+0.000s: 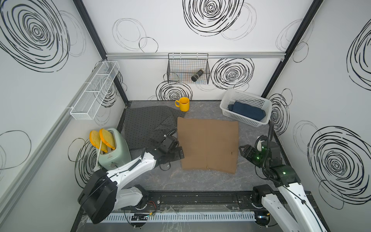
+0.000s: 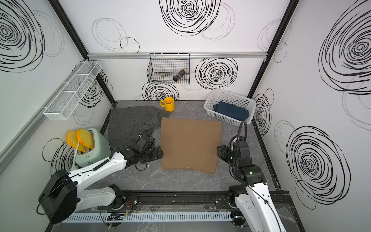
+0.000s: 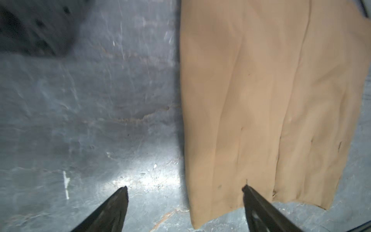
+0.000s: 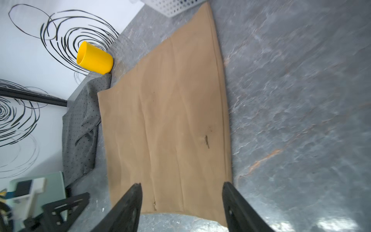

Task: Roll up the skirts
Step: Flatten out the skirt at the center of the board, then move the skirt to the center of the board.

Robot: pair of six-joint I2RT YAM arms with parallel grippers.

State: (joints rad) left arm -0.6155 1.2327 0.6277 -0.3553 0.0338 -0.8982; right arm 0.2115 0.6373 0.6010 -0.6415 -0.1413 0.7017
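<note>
The tan-brown skirt (image 1: 208, 145) (image 2: 190, 144) lies spread flat mid-table. My left gripper (image 1: 181, 153) (image 3: 185, 187) is open and empty at its left edge near the front corner, one finger over the cloth (image 3: 271, 100) and one over bare table. My right gripper (image 1: 242, 151) (image 4: 182, 183) is open and empty at the skirt's right front corner, just above the cloth (image 4: 170, 130). The dark grey dotted skirt (image 1: 146, 126) (image 4: 80, 124) lies crumpled at the back left, partly under the tan one. The dark blue denim skirt (image 1: 248, 112) lies rolled up in the white basket (image 1: 243, 119).
A yellow mug (image 1: 183, 104) stands at the back beside the dotted skirt. A green toaster (image 1: 113, 149) with two toast slices sits at the left, close to my left arm. A wire basket (image 1: 176, 68) holding a jar (image 1: 197, 74) hangs on the back wall.
</note>
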